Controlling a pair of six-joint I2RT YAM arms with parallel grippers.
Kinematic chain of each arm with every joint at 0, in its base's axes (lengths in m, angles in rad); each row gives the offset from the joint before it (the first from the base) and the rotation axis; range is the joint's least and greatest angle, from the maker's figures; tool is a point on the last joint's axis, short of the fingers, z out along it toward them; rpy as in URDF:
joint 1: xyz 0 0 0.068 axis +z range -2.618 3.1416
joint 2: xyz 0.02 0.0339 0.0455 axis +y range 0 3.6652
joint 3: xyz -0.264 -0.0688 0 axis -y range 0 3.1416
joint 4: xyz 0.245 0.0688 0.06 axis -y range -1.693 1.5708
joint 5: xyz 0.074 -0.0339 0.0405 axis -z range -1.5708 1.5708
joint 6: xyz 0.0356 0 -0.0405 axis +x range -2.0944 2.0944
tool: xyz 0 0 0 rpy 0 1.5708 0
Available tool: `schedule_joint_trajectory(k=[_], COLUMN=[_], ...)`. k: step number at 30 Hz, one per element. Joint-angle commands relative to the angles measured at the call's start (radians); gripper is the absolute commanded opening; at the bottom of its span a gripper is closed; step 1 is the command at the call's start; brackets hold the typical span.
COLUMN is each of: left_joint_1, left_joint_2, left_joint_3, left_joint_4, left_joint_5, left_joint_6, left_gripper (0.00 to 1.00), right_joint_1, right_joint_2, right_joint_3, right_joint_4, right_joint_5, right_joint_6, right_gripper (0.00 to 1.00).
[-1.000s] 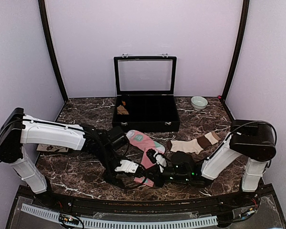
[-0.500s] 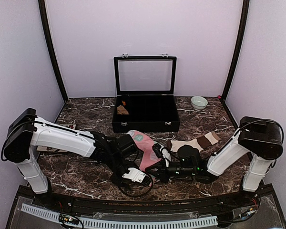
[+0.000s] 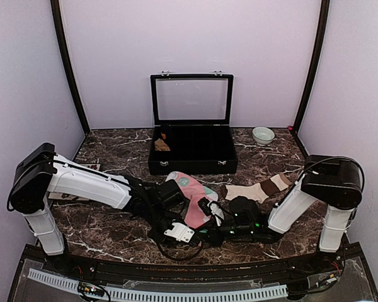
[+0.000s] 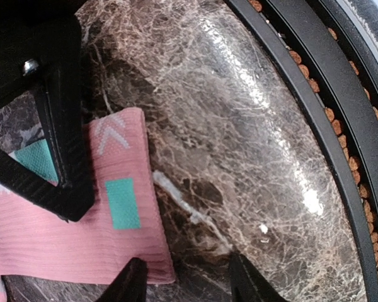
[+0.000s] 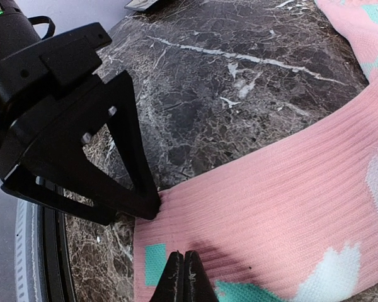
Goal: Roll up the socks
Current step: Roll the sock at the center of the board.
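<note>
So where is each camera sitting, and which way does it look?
Top camera: above and behind the arms, looking down at the table; both arms show.
Left wrist camera: on the left arm, looking down at the pink sock's end; the left gripper's open tips show.
Right wrist camera: on the right arm, looking along the sock; the right gripper's shut tips show.
Shared: both wrist views show the pink sock and the other arm's gripper.

Black case (image 3: 192, 157) sits far-center on the dark marble surface (image 3: 113, 148), glass lid (image 3: 192, 99) propped upright at the back, w/ a small tan-brown bundle (image 3: 162, 145) in its far-left compartment. Small pale bowl (image 3: 263, 134) stands far right, apart from the case. A flat printed card (image 3: 66, 196) lies at left, partly hidden.
</note>
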State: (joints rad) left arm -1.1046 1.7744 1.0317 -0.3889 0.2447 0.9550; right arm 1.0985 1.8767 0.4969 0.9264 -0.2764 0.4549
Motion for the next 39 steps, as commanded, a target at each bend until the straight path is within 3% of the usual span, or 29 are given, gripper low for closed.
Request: schedule_joint_trajectory(k=[1,4,12,19,24,29,39], left_joint_1=[-0.009,-0.009,-0.008,0.015,0.024,0.048,0.151], left_joint_2=[0.023,0.042,0.066,0.099,0.114,0.136,0.193], left_joint_3=[0.011,0.009,0.009,0.031,0.037,0.082,0.216], left_joint_4=[0.006,0.013,0.023,-0.007,-0.036,-0.099,-0.279], left_joint_5=[-0.032,-0.063,-0.076,-0.052,-0.032,0.041,0.271], left_joint_6=[0.023,0.026,0.010,-0.043,-0.069,-0.108,-0.152], left_gripper=[0.43,0.38,0.37,0.19,0.12,0.07,0.05], right_joint_1=[-0.005,-0.005,-0.005,-0.004,-0.003,0.074,0.239], right_joint_2=[0.006,0.010,0.011,-0.008,-0.059,-0.166,-0.202], right_joint_3=[-0.013,-0.015,-0.020,-0.062,-0.118,-0.153,-0.145], right_joint_4=[0.032,0.042,0.067,0.122,0.175,0.086,-0.074], right_joint_5=[0.003,0.000,-0.021,-0.007,0.045,0.156,0.328], right_joint_6=[0.004,0.005,0.004,-0.006,-0.030,-0.193,-0.418], right_gripper=[0.01,0.01,0.01,0.03,0.12,0.24,0.30])
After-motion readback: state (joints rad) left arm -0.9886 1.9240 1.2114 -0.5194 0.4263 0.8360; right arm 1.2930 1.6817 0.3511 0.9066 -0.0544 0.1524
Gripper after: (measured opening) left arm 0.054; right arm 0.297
